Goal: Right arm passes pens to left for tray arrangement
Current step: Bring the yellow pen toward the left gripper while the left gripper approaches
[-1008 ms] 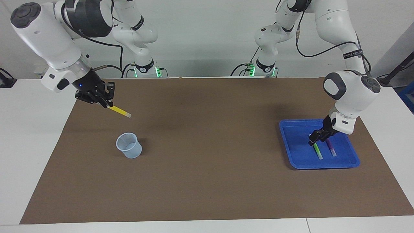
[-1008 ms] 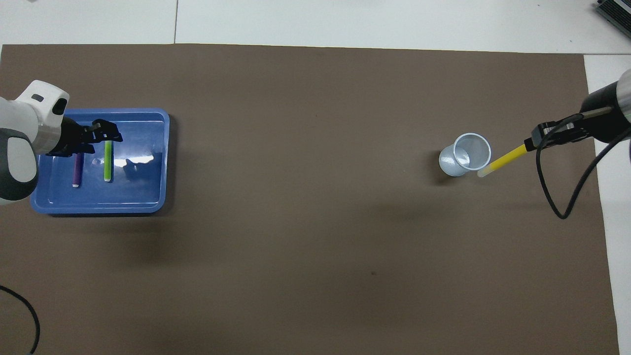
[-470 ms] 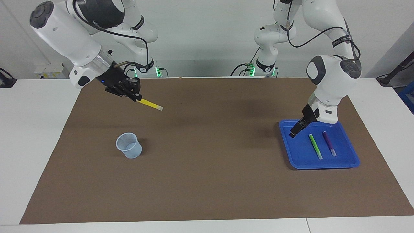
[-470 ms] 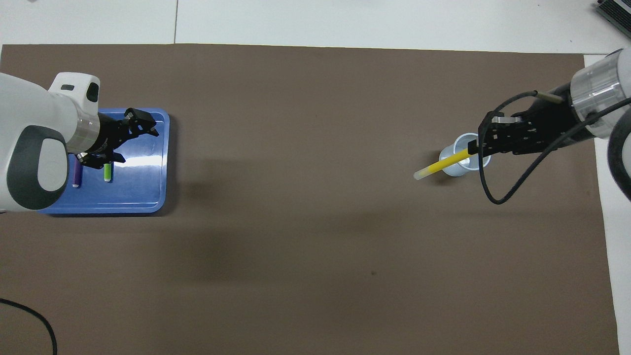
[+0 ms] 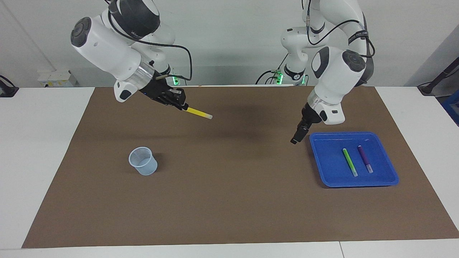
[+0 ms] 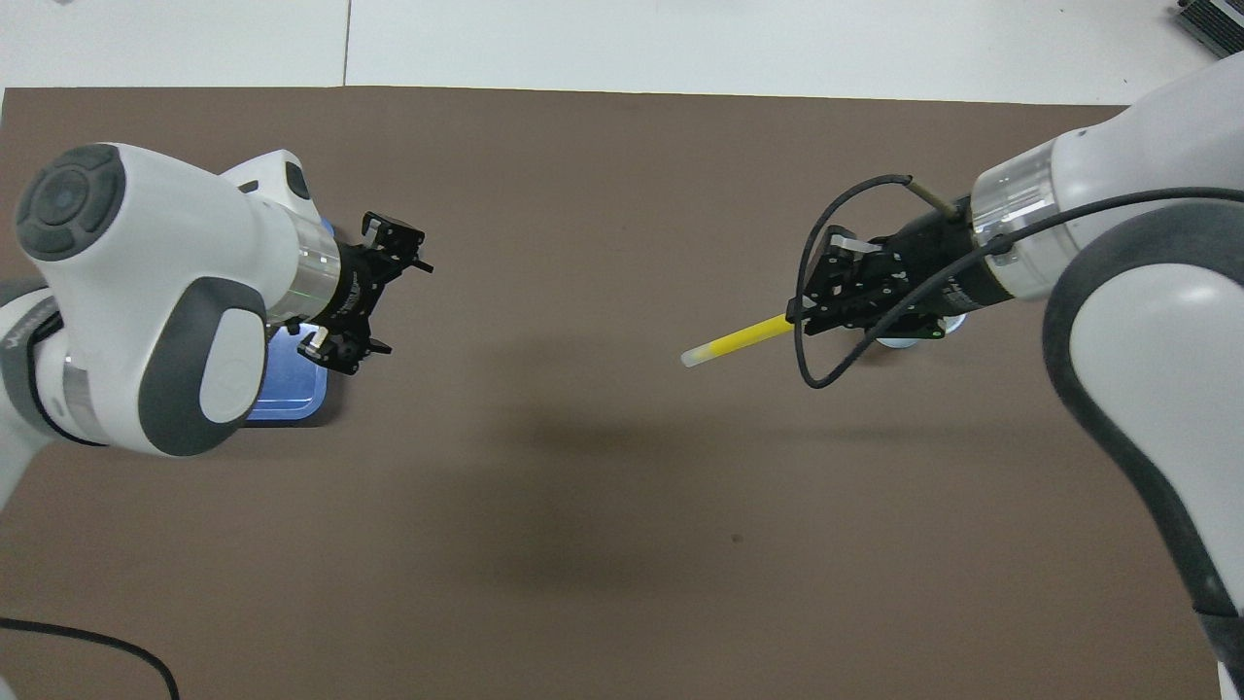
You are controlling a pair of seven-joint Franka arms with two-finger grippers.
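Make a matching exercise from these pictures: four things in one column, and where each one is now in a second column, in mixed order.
Things:
1. yellow pen
2. green pen
3. cup
4. left pincer

Places:
A. standing on the brown mat, toward the right arm's end
B. lying in the tray, beside the purple pen
C. open, in the air over the mat beside the tray
D. held in the right pincer, above the mat

Pairs: 1-D, 2-B, 3-A, 4-C
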